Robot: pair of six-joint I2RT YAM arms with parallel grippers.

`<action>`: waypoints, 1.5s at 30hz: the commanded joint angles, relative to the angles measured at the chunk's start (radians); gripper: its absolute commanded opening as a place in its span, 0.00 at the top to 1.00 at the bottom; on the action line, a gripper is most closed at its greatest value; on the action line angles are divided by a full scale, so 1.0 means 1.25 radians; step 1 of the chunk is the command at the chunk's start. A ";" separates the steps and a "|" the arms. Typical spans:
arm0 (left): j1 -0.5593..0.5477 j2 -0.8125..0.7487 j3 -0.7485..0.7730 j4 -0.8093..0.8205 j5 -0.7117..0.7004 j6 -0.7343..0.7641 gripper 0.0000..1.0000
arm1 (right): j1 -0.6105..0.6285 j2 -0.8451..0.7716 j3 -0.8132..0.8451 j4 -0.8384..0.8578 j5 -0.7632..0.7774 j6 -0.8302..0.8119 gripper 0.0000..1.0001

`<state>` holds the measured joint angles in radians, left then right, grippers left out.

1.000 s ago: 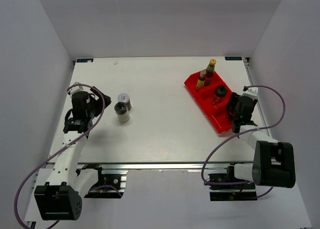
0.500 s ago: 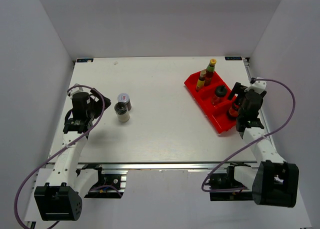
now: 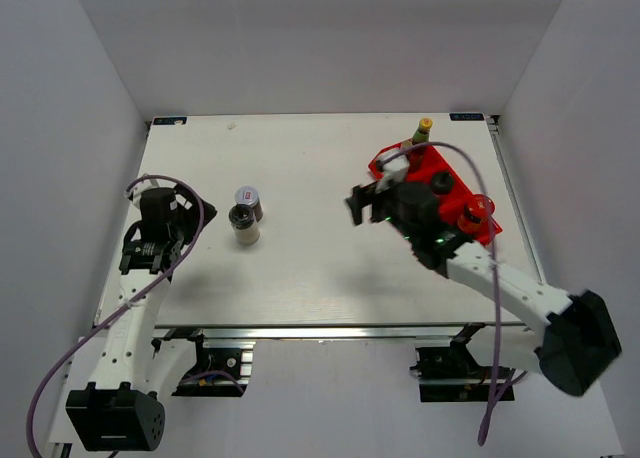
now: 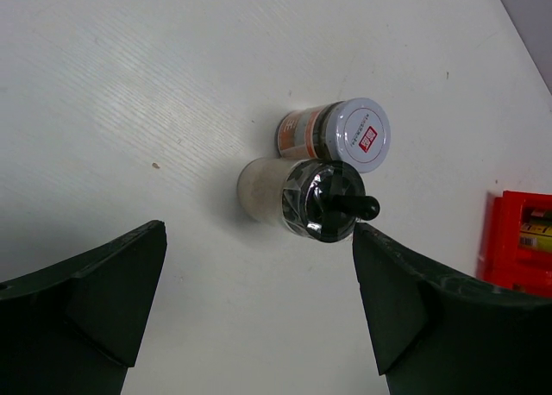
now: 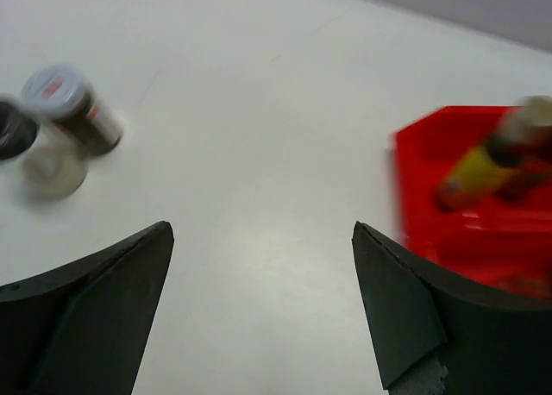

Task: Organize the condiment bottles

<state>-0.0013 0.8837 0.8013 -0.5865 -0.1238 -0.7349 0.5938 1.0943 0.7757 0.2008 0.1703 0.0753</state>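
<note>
A white-lidded jar (image 3: pixel 248 197) and a black-capped glass shaker (image 3: pixel 242 222) stand touching on the table's left half; both also show in the left wrist view, jar (image 4: pixel 358 134) and shaker (image 4: pixel 319 198). In the red bin (image 3: pixel 392 190) stand a yellow-capped sauce bottle (image 3: pixel 421 131), a black-capped shaker (image 3: pixel 438 183) and a red-lidded jar (image 3: pixel 472 215). The second sauce bottle is mostly hidden behind the right arm. My right gripper (image 3: pixel 365 200) is open and empty just left of the bin. My left gripper (image 3: pixel 152 246) is open and empty, left of the two jars.
The right wrist view is blurred; it shows the jar (image 5: pixel 65 102) and shaker (image 5: pixel 30 149) at far left and the red bin (image 5: pixel 431 231) with a sauce bottle (image 5: pixel 483 166) at right. White walls enclose the table.
My right arm swung from the bin's right side across it to the bin's left edge. The red-lidded jar now stands free in the bin's near end. The left arm barely moved.
</note>
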 commanded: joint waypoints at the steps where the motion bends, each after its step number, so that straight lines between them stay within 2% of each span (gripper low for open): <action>1: 0.000 -0.027 0.061 -0.083 -0.038 -0.016 0.02 | 0.160 0.134 0.033 0.066 0.032 -0.025 0.11; 6: 0.000 -0.053 0.088 -0.154 -0.078 -0.022 0.02 | 0.283 0.361 0.155 0.150 -0.025 0.032 0.11; 10: 0.000 -0.102 0.083 -0.163 -0.083 -0.012 0.02 | 0.357 0.567 0.303 0.205 0.035 0.017 0.11; 15: 0.000 -0.131 0.088 -0.187 -0.117 -0.007 0.02 | 0.406 0.726 0.417 0.254 0.092 0.035 0.11; 21: 0.000 -0.133 0.083 -0.185 -0.107 -0.004 0.02 | 0.407 0.813 0.519 0.259 0.064 0.140 0.11; 23: 0.000 -0.130 0.085 -0.187 -0.108 -0.004 0.02 | 0.410 0.836 0.541 0.264 0.107 0.169 0.11; 28: 0.000 -0.133 0.079 -0.184 -0.105 -0.004 0.02 | 0.413 0.895 0.581 0.302 0.208 0.189 0.11; 36: 0.000 -0.131 0.071 -0.175 -0.096 0.003 0.02 | 0.422 0.952 0.634 0.341 0.201 0.169 0.11; 38: 0.000 -0.135 0.065 -0.175 -0.097 0.001 0.02 | 0.427 0.956 0.639 0.340 0.231 0.173 0.13; 41: 0.000 -0.140 0.061 -0.173 -0.097 0.004 0.02 | 0.434 0.946 0.608 0.363 0.266 0.179 0.26; 42: 0.000 -0.140 0.061 -0.173 -0.094 0.005 0.02 | 0.437 0.937 0.597 0.385 0.288 0.179 0.38; 45: 0.000 -0.141 0.058 -0.166 -0.086 0.011 0.02 | 0.448 0.916 0.551 0.418 0.347 0.174 0.52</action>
<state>-0.0017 0.7216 0.8780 -0.8074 -0.2455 -0.7372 1.1362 2.2902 1.5013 0.6048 0.4877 0.2844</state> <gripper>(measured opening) 0.982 0.742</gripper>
